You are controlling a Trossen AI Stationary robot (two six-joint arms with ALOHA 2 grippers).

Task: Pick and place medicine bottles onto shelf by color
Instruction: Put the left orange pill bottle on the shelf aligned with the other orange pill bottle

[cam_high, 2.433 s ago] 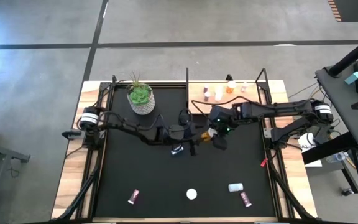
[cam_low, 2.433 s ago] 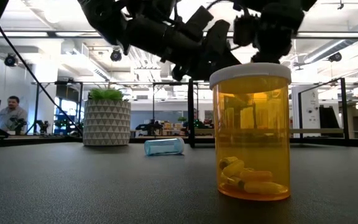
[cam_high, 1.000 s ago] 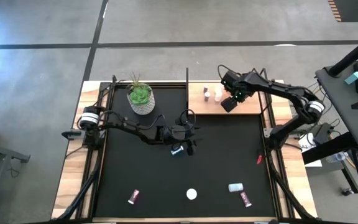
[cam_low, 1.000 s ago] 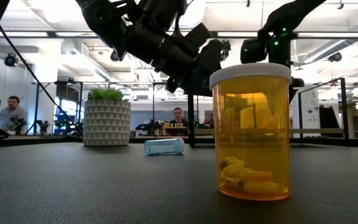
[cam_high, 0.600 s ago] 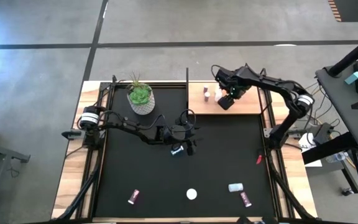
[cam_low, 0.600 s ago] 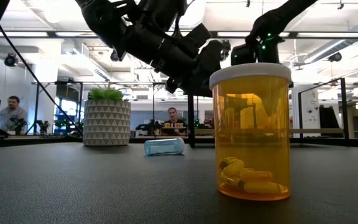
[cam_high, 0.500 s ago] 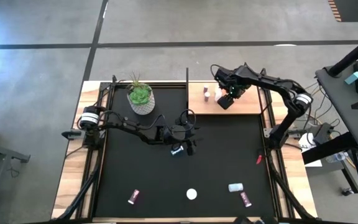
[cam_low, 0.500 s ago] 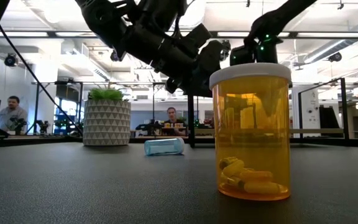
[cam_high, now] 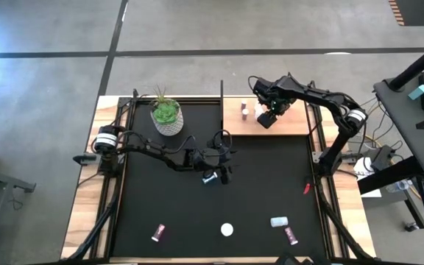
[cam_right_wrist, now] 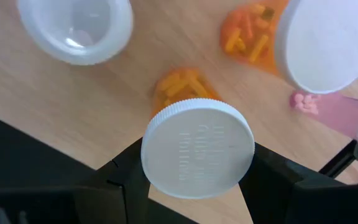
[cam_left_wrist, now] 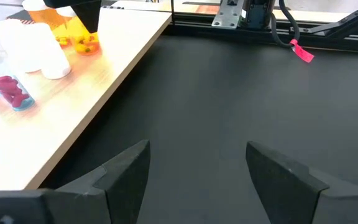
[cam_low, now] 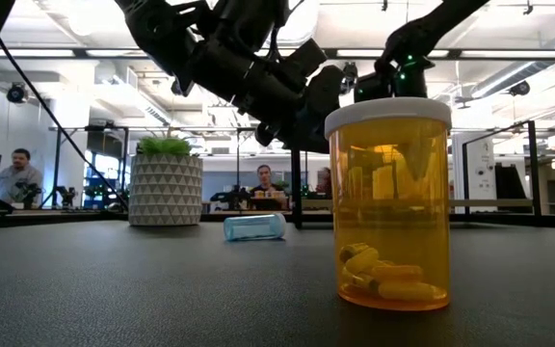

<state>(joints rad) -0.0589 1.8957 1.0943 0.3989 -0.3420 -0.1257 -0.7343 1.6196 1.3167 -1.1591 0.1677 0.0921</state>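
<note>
orange bottle now hangs clamped in the right gripper just above the shelf, carried there from mid-mat; beside it stands another orange one, so release looks next. left gripper waits open over the mat.

The counter carries a plant pot and scattered bottles. The shelf at its far edge holds more bottles.

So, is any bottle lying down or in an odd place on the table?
Yes. A blue bottle lies on its side on the black mat, under the left pincer. Near the front edge, another pale blue bottle also appears toppled.
</note>
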